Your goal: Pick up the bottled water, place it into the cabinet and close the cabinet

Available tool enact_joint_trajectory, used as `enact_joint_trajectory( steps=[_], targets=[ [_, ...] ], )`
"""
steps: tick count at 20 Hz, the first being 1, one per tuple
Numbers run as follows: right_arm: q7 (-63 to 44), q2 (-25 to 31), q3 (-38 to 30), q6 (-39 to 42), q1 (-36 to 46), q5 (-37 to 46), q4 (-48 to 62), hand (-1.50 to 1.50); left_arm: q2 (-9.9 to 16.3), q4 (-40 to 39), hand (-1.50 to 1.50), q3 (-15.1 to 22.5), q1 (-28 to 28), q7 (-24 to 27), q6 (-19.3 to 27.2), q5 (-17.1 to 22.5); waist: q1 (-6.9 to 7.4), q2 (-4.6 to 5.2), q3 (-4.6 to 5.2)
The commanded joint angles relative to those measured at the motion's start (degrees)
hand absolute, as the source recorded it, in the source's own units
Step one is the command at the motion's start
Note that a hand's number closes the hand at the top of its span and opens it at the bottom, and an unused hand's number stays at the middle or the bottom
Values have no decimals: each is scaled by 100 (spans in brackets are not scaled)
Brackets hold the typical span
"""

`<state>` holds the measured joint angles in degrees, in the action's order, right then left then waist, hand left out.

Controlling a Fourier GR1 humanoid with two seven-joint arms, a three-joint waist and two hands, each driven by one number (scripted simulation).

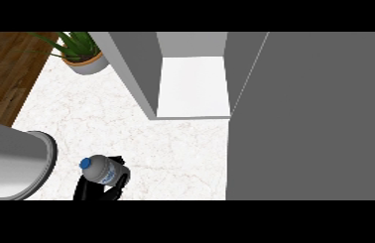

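The bottled water (101, 169) sits at the lower left of the frame, seen almost from above; its blue cap points toward the left and slightly up, and its clear body runs down-right from the cap, so the long axis reads as tilted rather than plumb, cap end leaning away from the cabinet. A black robot hand (110, 186) is curled round the bottle's lower body, fingers wrapping its right and lower sides; which arm it belongs to cannot be settled from the view, since only black fingers show at the bottom edge; judged by its place at the left of the frame it is taken as the left robot hand; no other hand shows. Whether the bottle's base is resting on the white marble bench (147, 138) or is lifted clear cannot be told.

The cabinet (192, 83) stands at the upper centre, its white shelf floor exposed and open toward the viewer; it lies up and to the right of the bottle, well apart, with bare bench between. The grey cabinet door (300, 118) fills the right of the frame, swung open. In my judgement the coming move is a carry up-right into the opening. A potted plant (81, 51) stands at the upper left, clear of that path; a grey rounded object (22, 162) at the left edge is just beside the bottle.
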<state>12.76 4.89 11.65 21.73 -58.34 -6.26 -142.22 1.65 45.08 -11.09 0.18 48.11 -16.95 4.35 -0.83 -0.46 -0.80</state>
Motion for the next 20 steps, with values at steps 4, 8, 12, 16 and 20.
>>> enact_joint_trajectory(
  steps=[4,8,12,16,20],
  targets=[
    [-100,147,-337,79,-123,-506,-498,-150,-147,-820,150,-162,-564,298,-190,226,-65,49,91],
    [-403,-36,130,-129,-227,-88,-848,-150,1,-244,150,-15,-286,-3,-442,313,-2,37,88],
    [43,34,-145,37,-6,-177,-292,-150,-156,-571,150,119,-638,201,-112,281,-40,42,88],
    [-257,19,-80,-75,7,-233,-482,-150,-156,-401,150,279,-725,174,352,826,4,47,88],
    [-353,-24,-67,-146,332,-163,-256,-150,-161,-245,150,508,-830,-112,305,1067,39,40,82]
  ],
)
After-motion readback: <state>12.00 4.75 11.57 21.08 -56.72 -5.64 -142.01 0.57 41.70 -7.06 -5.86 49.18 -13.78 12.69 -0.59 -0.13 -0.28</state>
